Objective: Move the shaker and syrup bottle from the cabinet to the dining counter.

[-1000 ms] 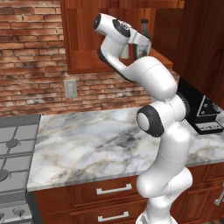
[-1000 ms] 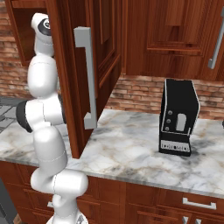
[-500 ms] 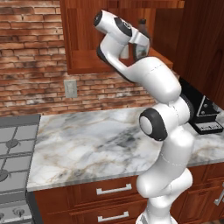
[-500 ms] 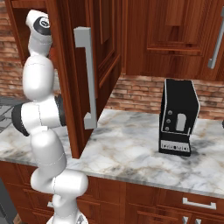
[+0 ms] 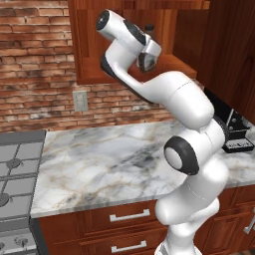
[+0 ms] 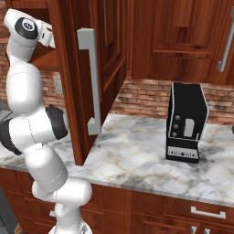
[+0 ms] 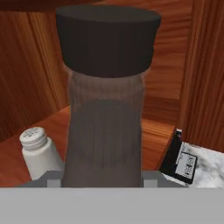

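In the hand view we look straight at the syrup bottle, its dark cap at the top centre of the frame and its brown body running down to the bottom edge between the two grey fingertips of the gripper, which flank it closely; we cannot tell whether they are actually pressing on it. The shaker stands on the wooden shelf of the cabinet at the lower left, just beside the bottle. In the left base view the arm reaches into the open cabinet at the upper centre, above the marble countertop.
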Available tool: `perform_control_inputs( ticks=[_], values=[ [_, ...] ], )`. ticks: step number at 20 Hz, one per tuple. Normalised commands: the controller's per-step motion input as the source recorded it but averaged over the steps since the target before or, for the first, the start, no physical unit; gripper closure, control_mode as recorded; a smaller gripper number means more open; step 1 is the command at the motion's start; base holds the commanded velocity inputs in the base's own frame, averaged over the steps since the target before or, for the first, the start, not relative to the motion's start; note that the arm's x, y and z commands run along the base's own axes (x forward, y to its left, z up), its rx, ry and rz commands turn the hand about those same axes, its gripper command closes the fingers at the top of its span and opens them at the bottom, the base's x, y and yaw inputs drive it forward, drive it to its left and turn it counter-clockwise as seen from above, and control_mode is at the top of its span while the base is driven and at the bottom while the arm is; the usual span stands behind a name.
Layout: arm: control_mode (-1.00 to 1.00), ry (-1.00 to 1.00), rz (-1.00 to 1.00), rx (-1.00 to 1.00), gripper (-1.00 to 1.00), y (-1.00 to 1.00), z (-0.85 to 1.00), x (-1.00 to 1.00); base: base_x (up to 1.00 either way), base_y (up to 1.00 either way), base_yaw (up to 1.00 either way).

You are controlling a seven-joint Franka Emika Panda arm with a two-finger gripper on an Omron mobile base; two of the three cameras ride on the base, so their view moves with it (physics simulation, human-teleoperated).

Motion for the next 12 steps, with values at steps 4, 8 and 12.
perform_control_inputs(
  ticks=[4, 8, 12],
  values=[
    [-1.00, 0.00, 0.20, 0.10, 1.00, 0.51, 0.02, -0.52, 0.00, 0.00, 0.00],
    [-1.00, 0.00, 0.23, 0.08, 1.00, 0.47, 0.03, -0.62, 0.00, 0.00, 0.00],
    [-1.00, 0.00, 0.26, 0.06, 1.00, 0.41, 0.00, -0.72, 0.00, 0.00, 0.00]
  ],
)
